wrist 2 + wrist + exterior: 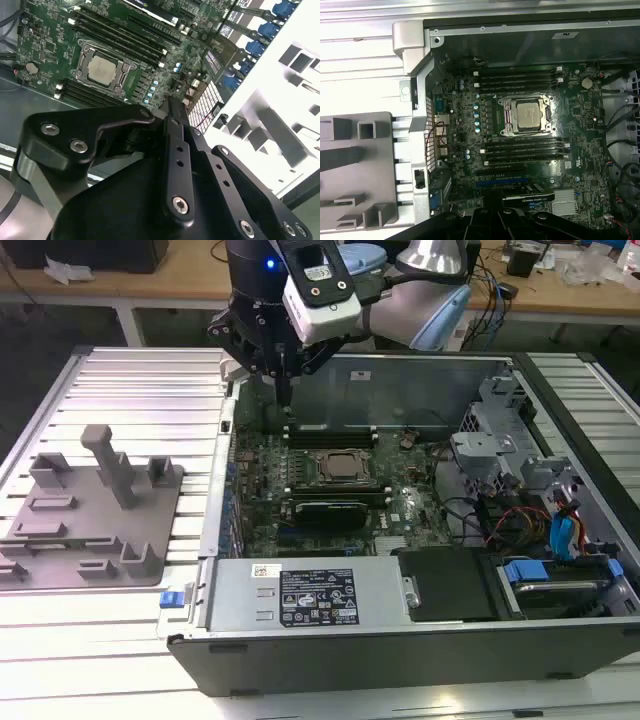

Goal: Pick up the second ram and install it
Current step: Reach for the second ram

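The black two-finger gripper is seen hanging above the open dark-grey desktop computer case. It sits over the far corner of the green motherboard, on the exterior view's left. Its jaws look squeezed right together, coming down to one narrow point, and nothing can be made out clamped between them. The same is seen in the second wrist view, where the fingers run together to one tip above the board. The tip is pointed down high above the board, well clear of the far bank of long black memory slots with white end clips. A second bank of the same slots is found on the other side of the square silver processor socket. As for the second ram, the long thin green circuit-board stick: it can't be picked out for sure, since the slots are too dark for a seated stick to be told from a bare slot. A flat grey plastic fixture plate with upright blocks is laid on the ribbed aluminium table, just beside the case on the exterior view's left.
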